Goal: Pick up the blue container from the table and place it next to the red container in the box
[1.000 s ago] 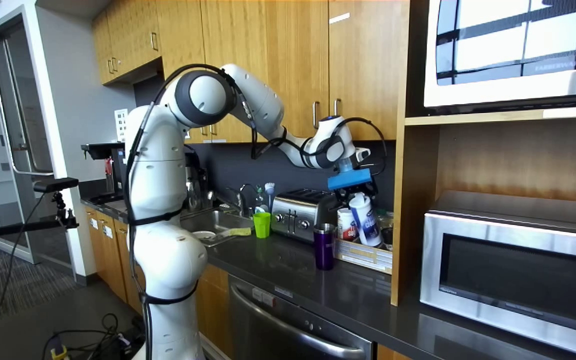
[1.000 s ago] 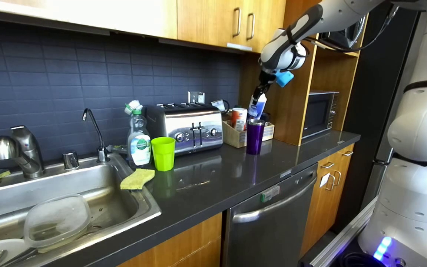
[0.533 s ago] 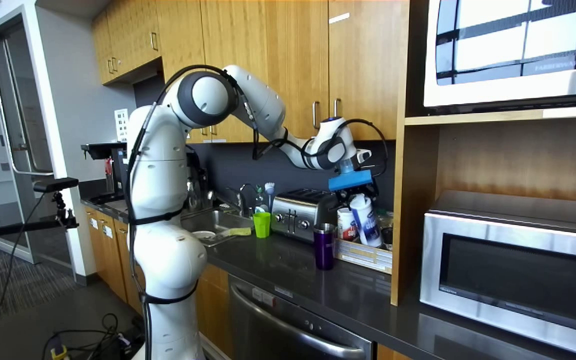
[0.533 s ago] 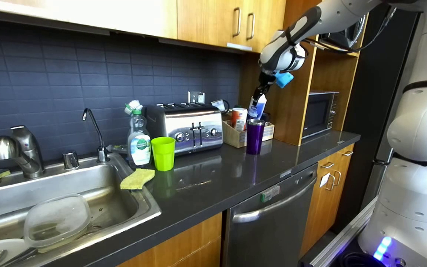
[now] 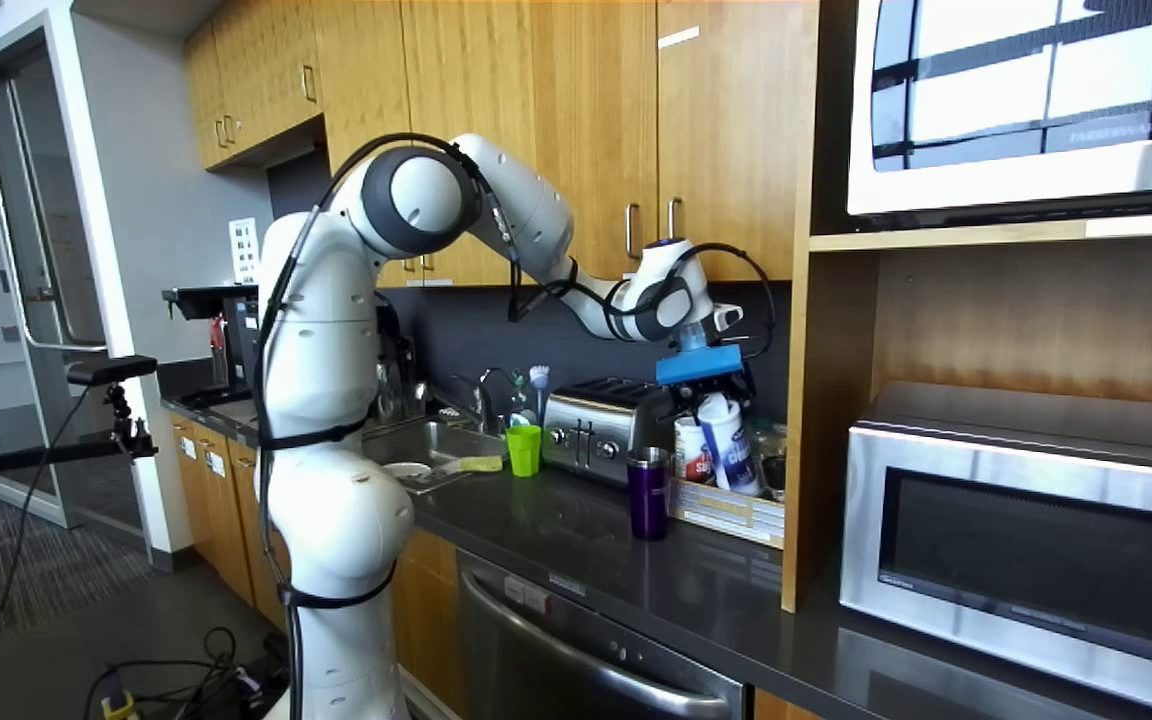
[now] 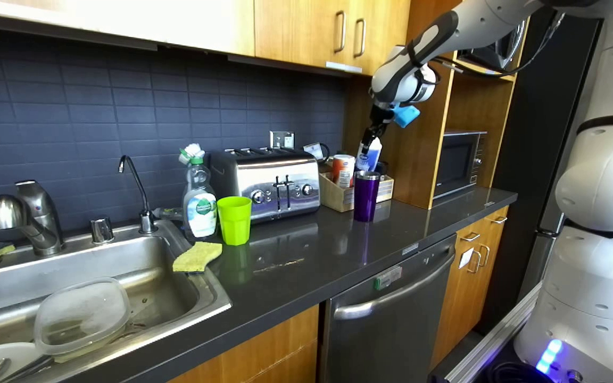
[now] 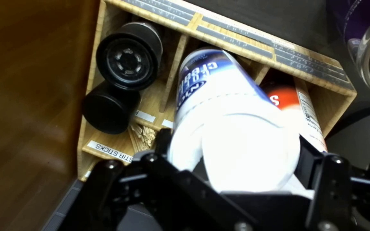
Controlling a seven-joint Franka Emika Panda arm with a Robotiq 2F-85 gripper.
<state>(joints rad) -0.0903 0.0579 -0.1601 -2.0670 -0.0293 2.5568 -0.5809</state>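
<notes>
Jaws clasp the smooth, cylindrical blue-and-white container, tilted in the wooden box beside the red container.

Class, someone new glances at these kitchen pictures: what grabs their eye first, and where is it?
The large white jointed robot arm, towering left of centre in an exterior view, would probably win. Next, its black gripper holds a tilted blue-and-white cylindrical canister at the open pale wooden box. Then comes the lime-green cup on the dark countertop near the steel sink.
</notes>
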